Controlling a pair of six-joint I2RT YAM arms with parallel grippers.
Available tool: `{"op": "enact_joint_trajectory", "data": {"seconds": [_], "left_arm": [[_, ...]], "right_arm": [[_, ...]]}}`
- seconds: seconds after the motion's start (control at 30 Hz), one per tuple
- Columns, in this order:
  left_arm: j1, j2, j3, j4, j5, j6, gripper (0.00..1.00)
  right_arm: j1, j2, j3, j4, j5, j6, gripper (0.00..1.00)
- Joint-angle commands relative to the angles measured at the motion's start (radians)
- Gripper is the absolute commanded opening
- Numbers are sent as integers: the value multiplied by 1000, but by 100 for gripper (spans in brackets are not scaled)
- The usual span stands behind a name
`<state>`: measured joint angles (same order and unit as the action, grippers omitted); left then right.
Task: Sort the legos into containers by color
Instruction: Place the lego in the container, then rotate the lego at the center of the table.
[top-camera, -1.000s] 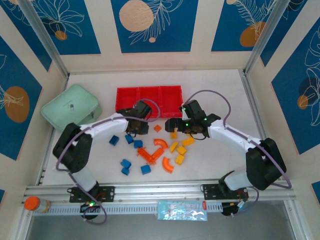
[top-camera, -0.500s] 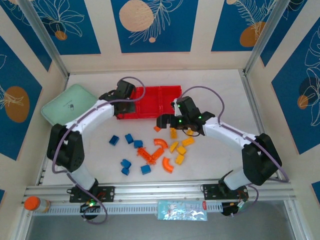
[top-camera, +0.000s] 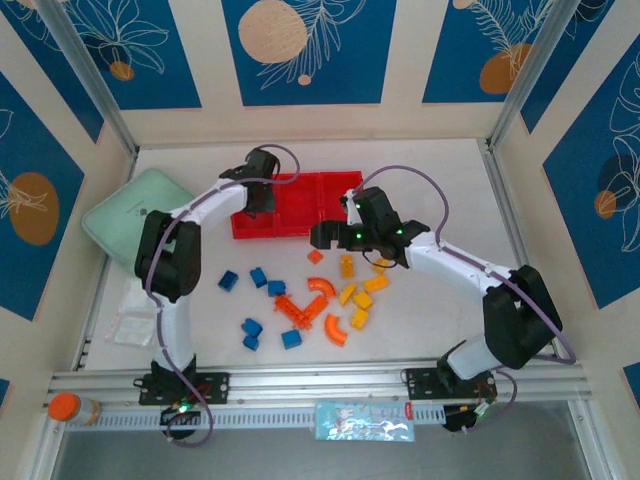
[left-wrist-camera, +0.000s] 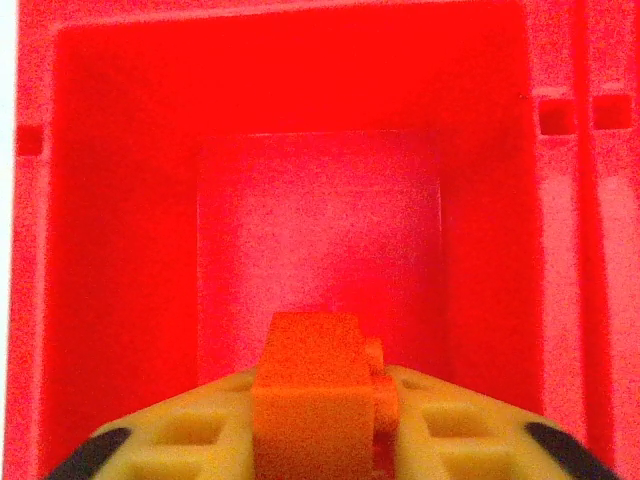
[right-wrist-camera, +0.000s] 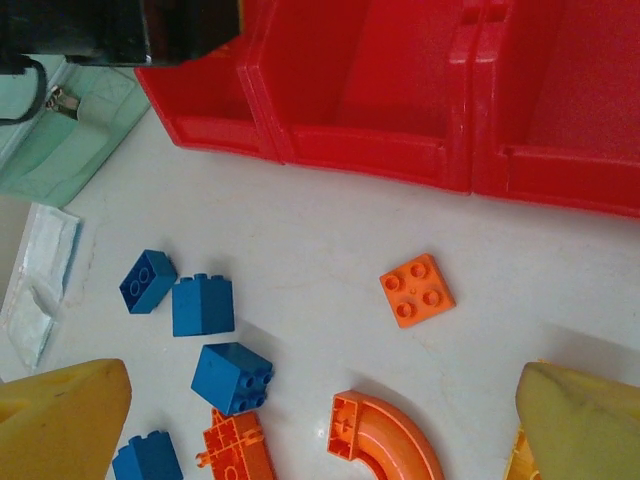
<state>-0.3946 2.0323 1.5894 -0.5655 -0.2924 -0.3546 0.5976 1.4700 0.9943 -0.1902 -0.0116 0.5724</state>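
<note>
My left gripper (top-camera: 258, 200) hangs over the left compartment of the red tray (top-camera: 340, 190), the containers. It is opening around a small orange lego (left-wrist-camera: 305, 385) between its yellow fingers (left-wrist-camera: 170, 440), above the compartment's bare floor (left-wrist-camera: 320, 230). My right gripper (top-camera: 325, 237) is open over the loose legos. A flat orange square lego (right-wrist-camera: 417, 290) lies on the table just ahead of its fingertips (right-wrist-camera: 75, 410). Blue legos (right-wrist-camera: 203, 305), an orange arch (right-wrist-camera: 385, 440) and, in the top view, yellow legos (top-camera: 360, 300) are scattered in front of the tray.
A mint green case (top-camera: 140, 225) sits left of the tray. A clear plastic bag (top-camera: 132, 320) lies by the left edge of the table. An orange-capped bottle (top-camera: 65, 408) rests on the front rail. Walls close in the table on three sides.
My left arm carried the orange lego from the pile back to the tray's left compartment. My right gripper shifted a little left and stayed open.
</note>
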Motion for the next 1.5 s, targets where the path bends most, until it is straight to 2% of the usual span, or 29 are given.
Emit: {"op": "enact_joint_trajectory", "data": {"seconds": [0.0, 0.27, 0.5, 0.57, 0.73, 0.83, 0.93, 1.1, 1.3, 1.47], "left_arm": [[8, 17, 54, -41, -23, 19, 40], [5, -74, 43, -84, 34, 15, 49], [-24, -278, -133, -76, 135, -38, 54], [-48, -330, -197, -65, 180, -48, 57], [-168, -421, -295, -103, 164, -131, 61], [-248, -443, -329, -105, 184, -223, 70], [-315, -437, -345, -84, 172, -294, 76], [-396, -359, -317, -69, 102, -389, 80], [-422, -229, -258, -41, 68, -447, 81], [-426, -121, -179, -48, 60, -444, 81]], "right_arm": [[-4, -9, 39, -12, -18, -32, 99], [-27, -27, 45, -57, -27, -48, 99], [-70, -91, -25, -113, -24, -54, 99], [-82, -110, -56, -120, -37, -48, 99], [-97, -158, -138, -123, -52, -30, 99], [-103, -175, -186, -116, -52, -20, 99], [-119, -186, -222, -105, -64, -8, 99], [-175, -197, -261, -86, -103, 2, 99], [-245, -210, -296, -48, -159, 15, 99], [-273, -212, -301, -40, -174, 8, 99]]}}
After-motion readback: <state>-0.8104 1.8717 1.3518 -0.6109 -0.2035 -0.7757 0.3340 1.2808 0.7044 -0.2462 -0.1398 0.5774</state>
